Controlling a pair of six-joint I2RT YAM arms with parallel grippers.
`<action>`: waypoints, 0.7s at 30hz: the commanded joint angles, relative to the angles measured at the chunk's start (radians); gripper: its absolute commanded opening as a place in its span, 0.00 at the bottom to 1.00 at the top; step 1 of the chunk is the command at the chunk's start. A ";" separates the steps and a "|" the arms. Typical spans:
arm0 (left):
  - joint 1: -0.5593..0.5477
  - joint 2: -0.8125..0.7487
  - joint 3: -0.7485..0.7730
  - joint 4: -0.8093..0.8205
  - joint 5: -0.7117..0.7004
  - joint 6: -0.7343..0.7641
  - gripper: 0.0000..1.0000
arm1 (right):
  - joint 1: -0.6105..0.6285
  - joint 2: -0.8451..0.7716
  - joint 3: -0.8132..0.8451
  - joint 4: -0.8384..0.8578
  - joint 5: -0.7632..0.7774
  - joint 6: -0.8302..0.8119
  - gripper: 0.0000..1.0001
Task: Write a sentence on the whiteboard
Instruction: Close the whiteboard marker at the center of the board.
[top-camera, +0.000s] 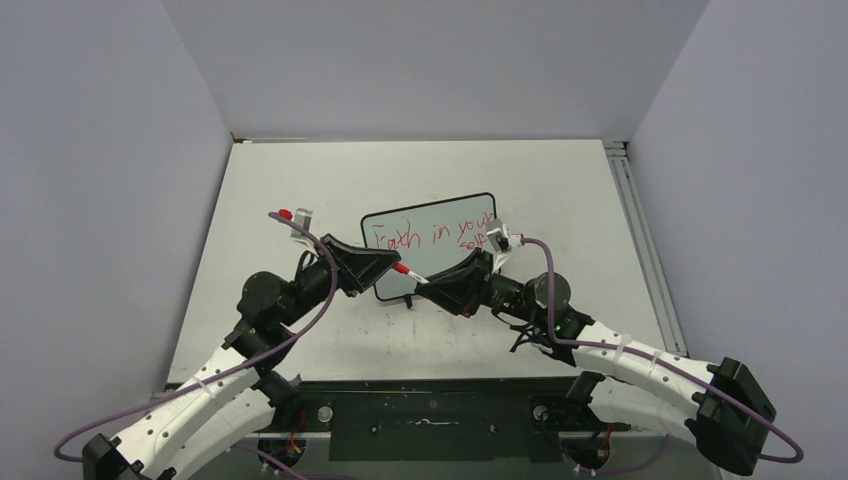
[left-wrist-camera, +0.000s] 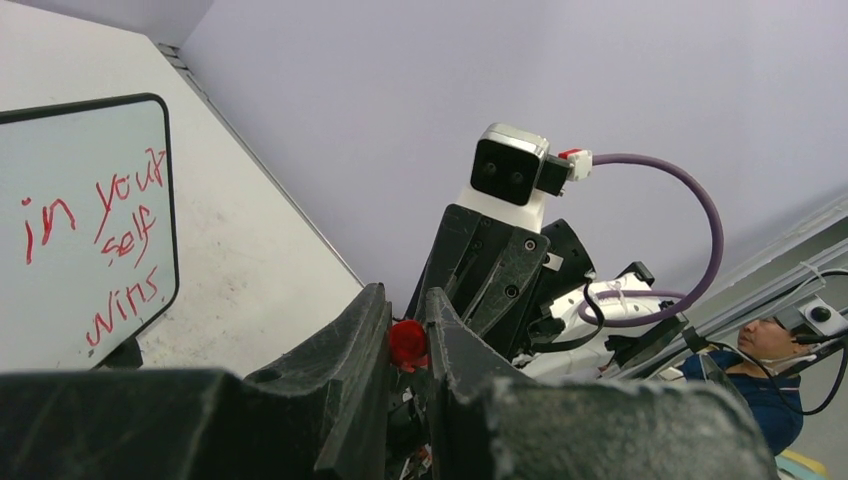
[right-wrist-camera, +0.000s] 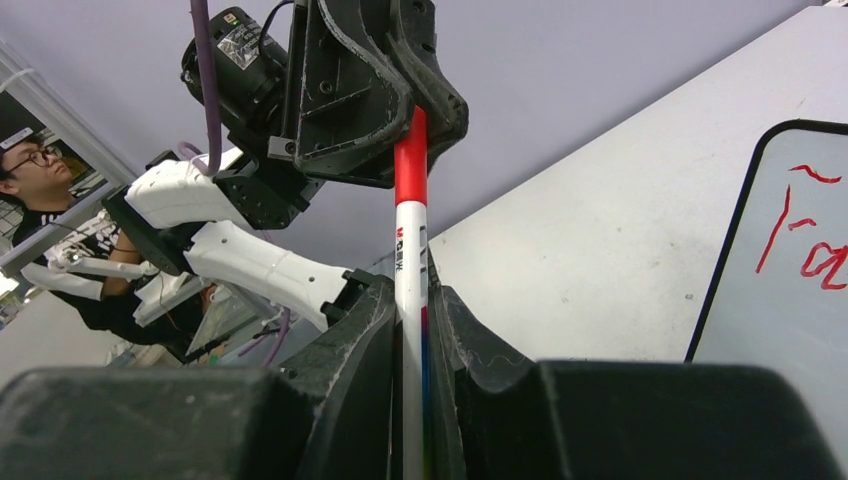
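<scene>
Your left gripper pinches the red cap, your right gripper clamps the marker; misalign them and the cap jams.

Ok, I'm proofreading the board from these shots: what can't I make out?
Top view: the sentence's end, behind the right gripper.
Left wrist view: its first word, cut off by the left edge.
Right wrist view: everything after "Fa", past the right edge.
The marker's tip: in no view; the left gripper clamps its red end.

Glossy smooth whiteboard; glossy plastic marker; rough matt black right gripper; scuffed matt tabletop
</scene>
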 joint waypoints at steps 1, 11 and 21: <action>-0.114 0.031 -0.034 -0.002 0.116 0.002 0.00 | 0.002 -0.003 0.068 0.114 0.119 -0.034 0.05; -0.237 0.062 -0.065 0.029 0.026 0.005 0.00 | 0.003 -0.062 0.050 0.111 0.210 -0.062 0.05; -0.255 0.035 -0.084 -0.031 0.009 0.020 0.00 | 0.003 -0.095 0.047 0.099 0.275 -0.099 0.05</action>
